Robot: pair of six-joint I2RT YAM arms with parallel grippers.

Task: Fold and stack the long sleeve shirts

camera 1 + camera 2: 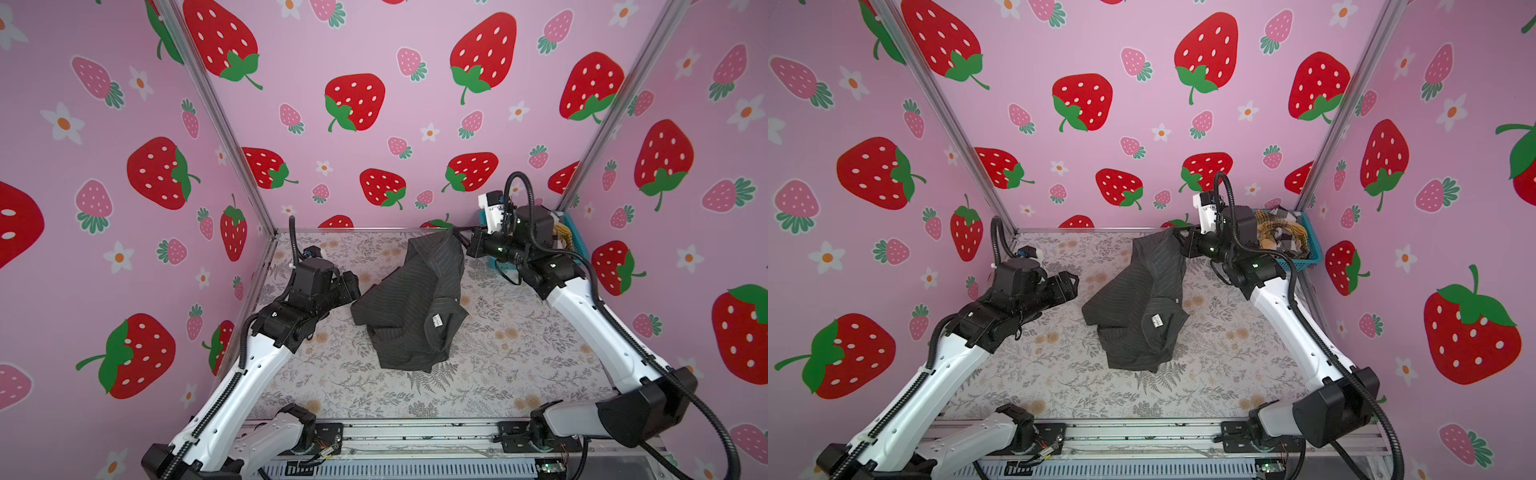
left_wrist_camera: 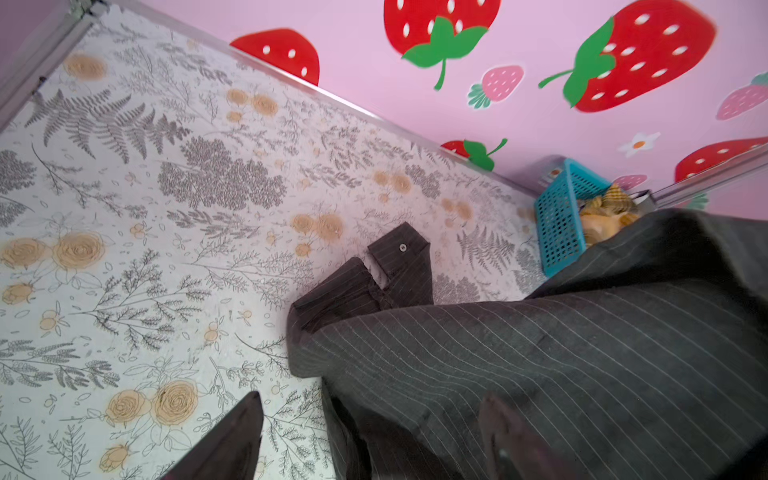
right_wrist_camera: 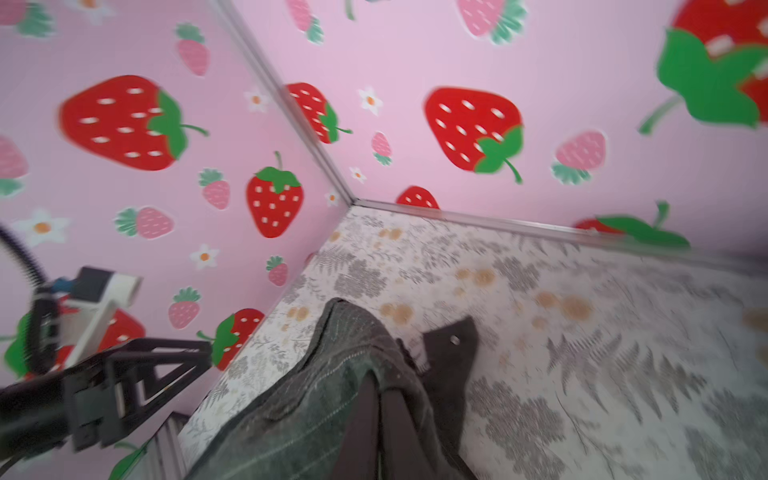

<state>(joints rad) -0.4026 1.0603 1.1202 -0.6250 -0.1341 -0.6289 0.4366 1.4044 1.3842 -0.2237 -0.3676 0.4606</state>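
While the right claw (image 1: pixel 458 235) pinches the charcoal shirt (image 1: pixel 409 299) by its far corner, seemingly to spread it, the rest lies crumpled on the table (image 1: pixel 519 353), with the left claw (image 1: pixel 352 286) released just beside it.

Both arms same build: left (image 1: pixel 253 374), right (image 1: pixel 582 320). White shell links with small holes, black joint housings (image 1: pixel 291 320). Black corrugated conduit (image 1: pixel 242 345) along each. White camera bracket (image 1: pixel 492 214) at wrist. Green LEDs (image 1: pixel 498 250) on right arm's joints. Black base plates (image 1: pixel 328 434) on aluminium rail (image 1: pixel 415 432).
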